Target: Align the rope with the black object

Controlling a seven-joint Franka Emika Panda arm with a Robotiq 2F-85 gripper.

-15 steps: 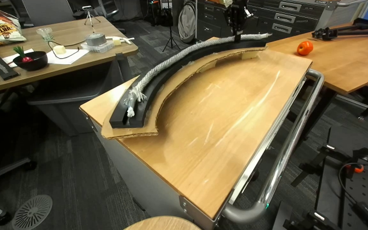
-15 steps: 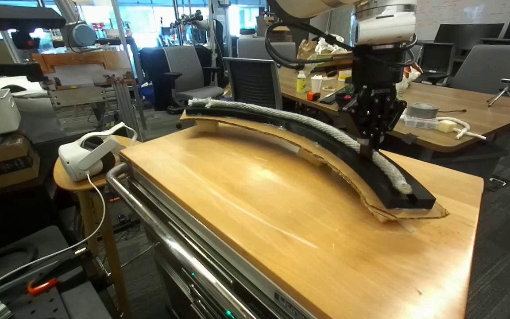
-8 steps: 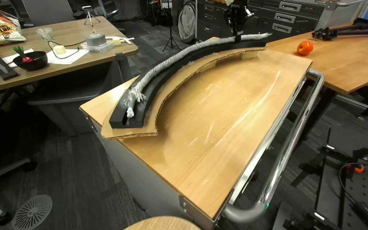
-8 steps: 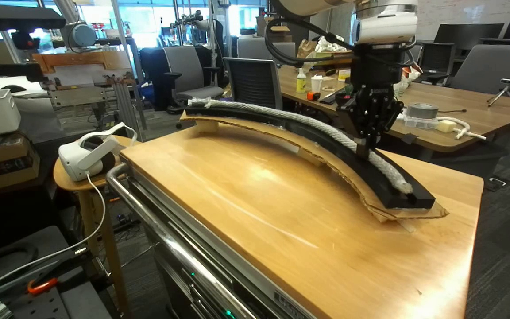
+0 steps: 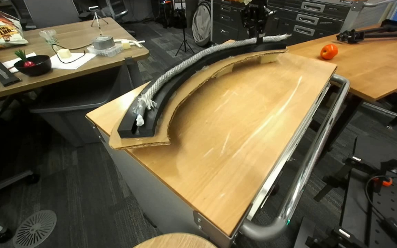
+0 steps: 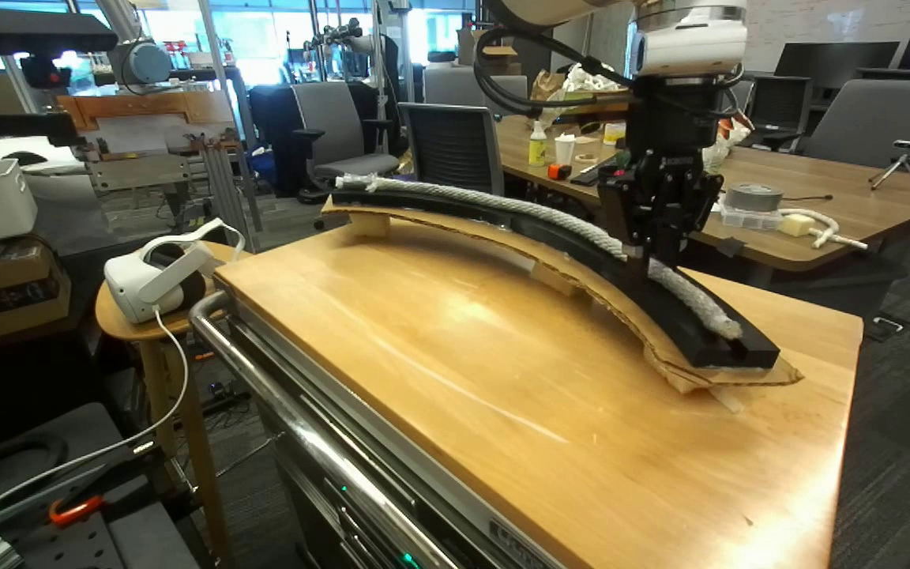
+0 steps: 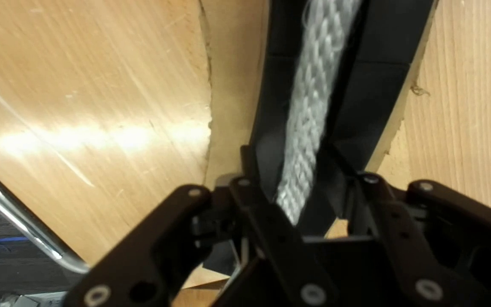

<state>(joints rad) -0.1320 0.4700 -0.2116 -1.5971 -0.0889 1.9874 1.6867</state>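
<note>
Grey-white braided rope [image 5: 184, 64] lies lengthwise on the curved black strip [image 6: 668, 312] and follows its arc. In an exterior view, the frayed end [image 5: 146, 101] of the rope stops just short of the strip's end, where a slot [image 5: 135, 130] in the strip is exposed. The strip is seated on a curved piece of cardboard [image 5: 184, 89], which is positioned on the wooden counter [image 5: 240, 113]. The gripper [image 7: 293, 157] points downward at the rope with its jaws parted wider than the rope; in the wrist view, one finger stands on each side of it. Contact between fingertips and strip cannot be determined.
</note>
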